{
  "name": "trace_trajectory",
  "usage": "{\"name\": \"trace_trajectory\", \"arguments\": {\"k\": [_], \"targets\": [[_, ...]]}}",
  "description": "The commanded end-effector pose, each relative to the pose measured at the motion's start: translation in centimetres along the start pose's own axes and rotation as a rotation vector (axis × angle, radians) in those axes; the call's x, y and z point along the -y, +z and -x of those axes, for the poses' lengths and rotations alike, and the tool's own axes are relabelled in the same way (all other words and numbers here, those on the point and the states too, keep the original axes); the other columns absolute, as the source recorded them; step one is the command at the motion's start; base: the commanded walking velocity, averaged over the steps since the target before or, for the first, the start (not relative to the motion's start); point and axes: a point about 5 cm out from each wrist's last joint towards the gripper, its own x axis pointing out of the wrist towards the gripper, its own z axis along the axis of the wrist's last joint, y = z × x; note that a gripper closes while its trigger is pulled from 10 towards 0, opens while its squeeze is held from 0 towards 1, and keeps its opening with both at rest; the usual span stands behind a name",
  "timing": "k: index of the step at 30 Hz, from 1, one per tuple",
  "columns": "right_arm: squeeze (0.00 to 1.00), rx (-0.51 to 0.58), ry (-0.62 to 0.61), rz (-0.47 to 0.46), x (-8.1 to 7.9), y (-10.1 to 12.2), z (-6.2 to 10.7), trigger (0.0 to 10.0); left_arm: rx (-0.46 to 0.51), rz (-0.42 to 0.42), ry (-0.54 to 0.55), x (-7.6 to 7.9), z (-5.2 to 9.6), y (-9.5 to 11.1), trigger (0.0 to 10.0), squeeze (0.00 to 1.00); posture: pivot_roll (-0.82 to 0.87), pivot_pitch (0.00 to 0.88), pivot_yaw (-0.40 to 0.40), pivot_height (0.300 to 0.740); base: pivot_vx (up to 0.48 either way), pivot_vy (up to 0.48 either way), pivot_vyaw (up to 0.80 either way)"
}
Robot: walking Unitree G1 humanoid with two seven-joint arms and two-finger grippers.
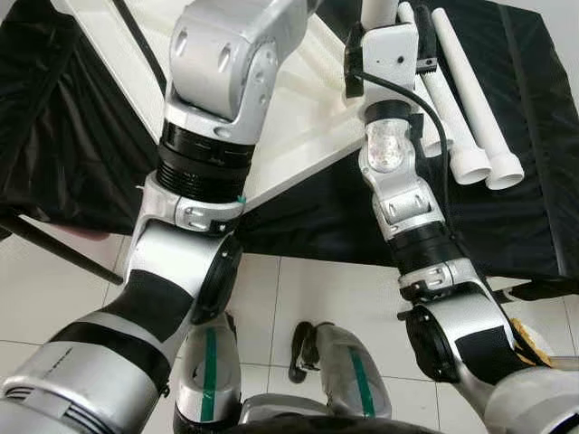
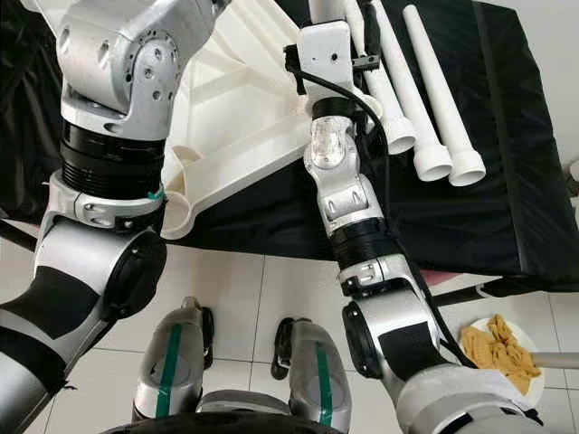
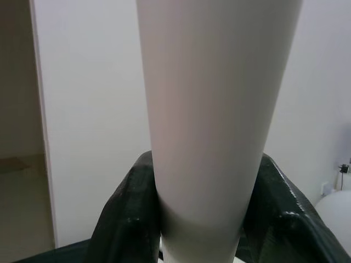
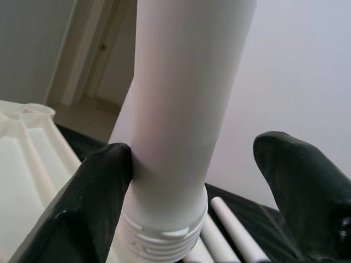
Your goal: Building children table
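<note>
- Closest to us is our left arm [image 1: 181, 271], raised over the counter [image 2: 507, 181], which is draped in black cloth.
- Left claw [image 3: 205, 219]: clamped on a white leg [image 3: 214, 109], with both fingers pressed to its sides.
- One tabletop [image 2: 244, 117] lies underside up on the counter, ribs showing. It looks like stiff moulded plastic, light but broad, so we judge it is best steadied by an edge or rib.
- Right claw [image 4: 192, 192]: parted around an upright leg just above its threaded end [image 4: 159, 241]. One finger [image 4: 93, 208] touches and the other stands apart, so nothing is gripped. We cannot tell whether this is the leg held by the left claw.
- The leg looks smooth, rigid, hollow and light, and likely slippery, so we would grip low, near the thread.
- Three loose legs [image 2: 432, 136] lie side by side on the cloth, right of the tabletop.
- One plate [image 2: 534, 384] of yellow cloth sits on the floor.
</note>
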Motion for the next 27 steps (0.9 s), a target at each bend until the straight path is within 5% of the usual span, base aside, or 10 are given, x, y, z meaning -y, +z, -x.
{"name": "trace_trajectory", "arguments": {"k": [1,14,27], "targets": [[0.0,0.022,-0.05,0.011,0.5,0.2,-0.5,10.0,0.014,-0.012,0.177,-0.3,-0.2,0.7,10.0,0.0,0.13,0.022,-0.086,0.74,0.0,0.0,0.0],[0.0,0.01,-0.149,-0.073,1.2,-1.2,-0.6,10.0,0.019,0.002,0.175,-0.4,-0.5,0.8,10.0,0.0,0.14,0.031,-0.081,0.74,0.0,0.0,0.0],[0.0,0.042,-0.061,-0.147,-0.5,-1.0,-0.4,10.0,0.031,0.007,0.178,-0.4,-0.4,1.1,10.0,0.0,0.14,0.029,-0.083,0.74,0.0,0.0,0.0]]}}
